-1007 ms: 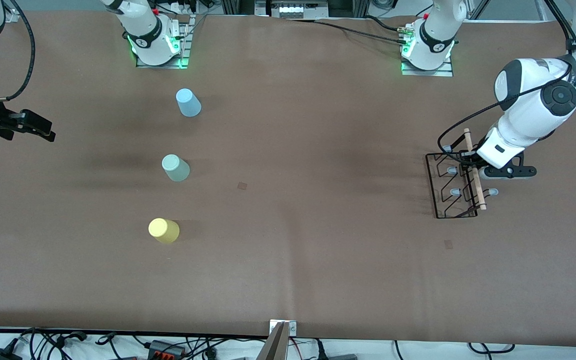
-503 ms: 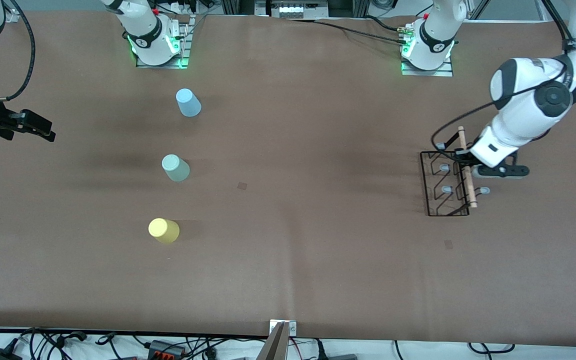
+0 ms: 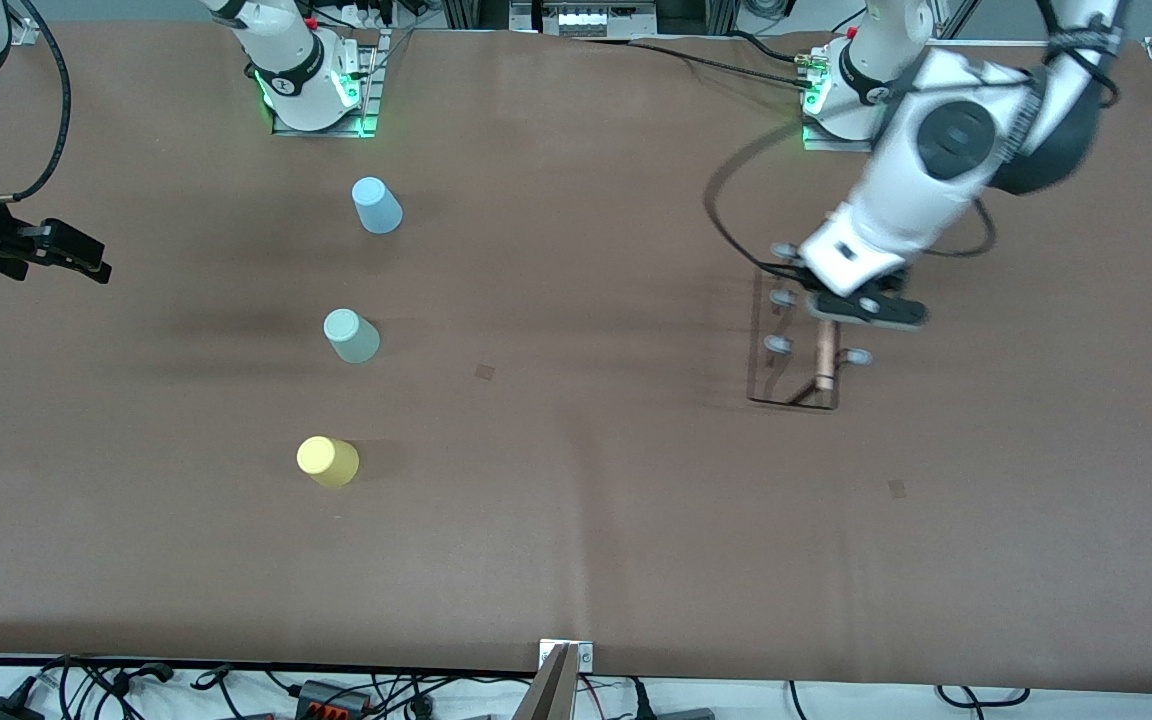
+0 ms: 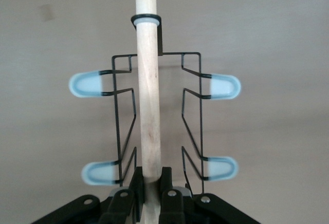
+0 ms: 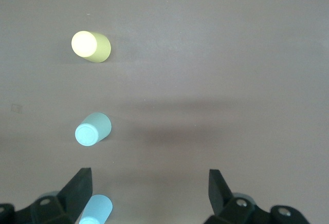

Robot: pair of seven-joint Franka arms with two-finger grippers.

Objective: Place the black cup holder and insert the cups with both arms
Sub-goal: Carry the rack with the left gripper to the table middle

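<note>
The left pincer (image 4: 150, 196) pinches the black cup holder (image 3: 798, 350) by its handle, pegs bare; the right pincer (image 5: 149, 185) waits, spread.

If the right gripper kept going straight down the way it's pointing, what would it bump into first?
Probably just bare table. The right gripper is open and points down at the brown surface; the mint cup and blue cup sit off to one side of its line, though depth is hard to judge.
</note>
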